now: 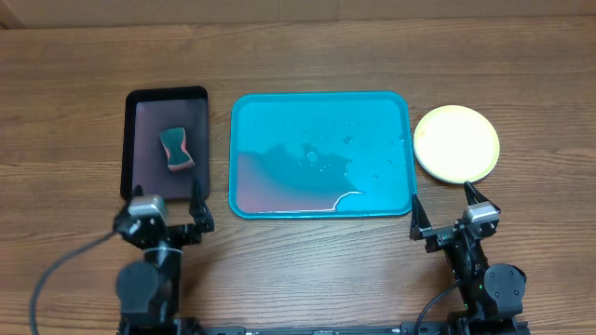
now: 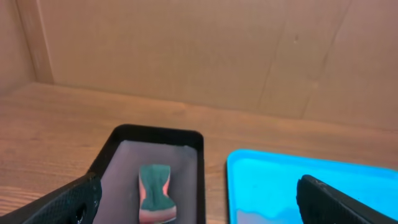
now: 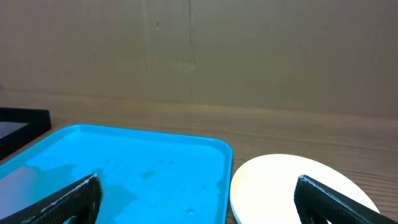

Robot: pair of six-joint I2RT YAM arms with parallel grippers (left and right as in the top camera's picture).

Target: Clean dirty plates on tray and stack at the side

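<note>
My left gripper point(image 1: 166, 194) and right gripper point(image 1: 441, 195) both stand wide, holding nothing. The plates point(image 1: 456, 143) sit just right of the tray point(image 1: 317, 95); the top one is yellow-green and looks clean. The tray is wet, with a pinkish film near-left.

Both arms raised, jaws wide.
The left arm point(image 1: 147, 279) and right arm point(image 1: 492, 282) hover above the near edge of the surface, wrists pointing forward, each pair of jaws spread fully apart and holding nothing.
</note>
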